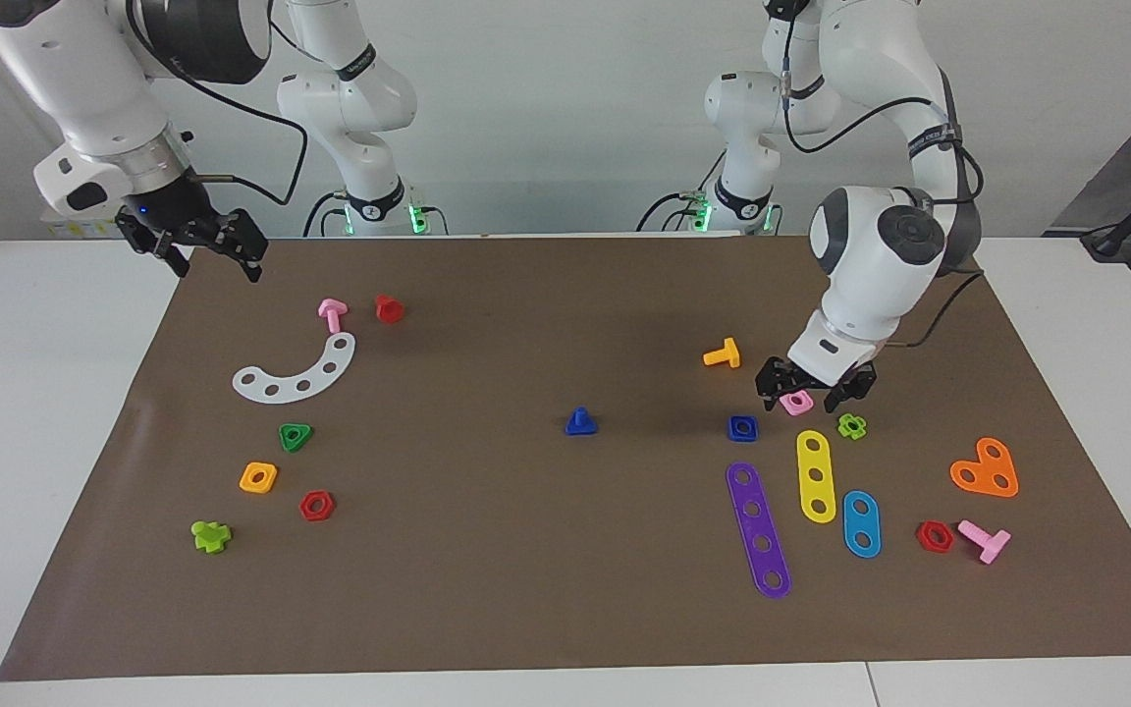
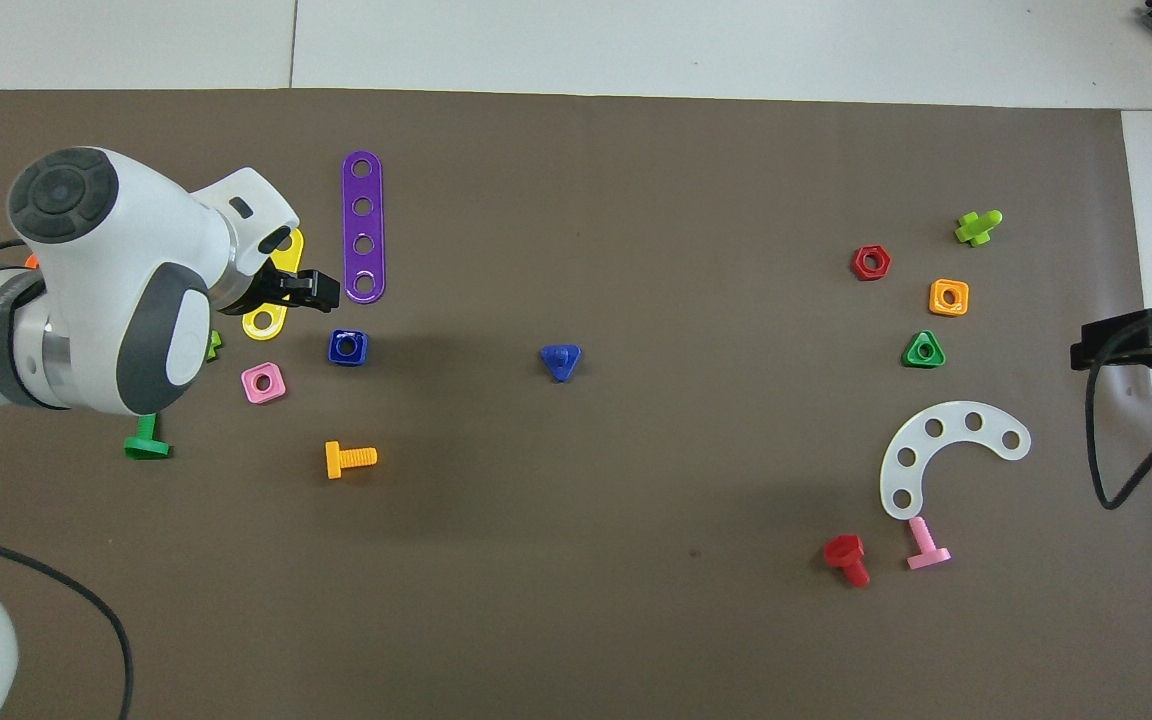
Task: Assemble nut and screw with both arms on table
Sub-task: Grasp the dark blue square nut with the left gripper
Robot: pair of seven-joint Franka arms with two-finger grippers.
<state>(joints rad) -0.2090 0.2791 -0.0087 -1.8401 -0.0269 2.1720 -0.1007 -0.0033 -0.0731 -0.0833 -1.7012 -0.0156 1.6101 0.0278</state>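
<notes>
Plainly, the assembly has not begun: neither part is in a grip and the two parts lie apart on the brown mat (image 1: 487,589) that covers the counter (image 1: 35,442).

The right tool (image 1: 215,265) hangs high by the mat's edge at the right arm's end, well apart from the screw. Its fingers are spread and there is nothing between them. That arm looks to be waiting.

The screw (image 1: 580,422) rests near the middle of the mat on its flat triangular head, post up, with bare mat all round it. It makes a handy marker for the rest.

From the screw toward the left arm's end, about level with it, lies the nut (image 1: 742,427). It sits flat with its hole facing up and touches nothing.

A little farther from the screw the same way is the left tool (image 1: 806,393), well above the yellow plate; the pink square nut (image 1: 797,403) lies just beside the nut and slightly nearer the robots. Its fingers stand apart, and I judge that they grip nothing. The nut is just outside the tool's span, on the screw's side.

Everything is left to do: one arm must pick up the nut, the other the screw, and the two parts must be brought together and joined.
</notes>
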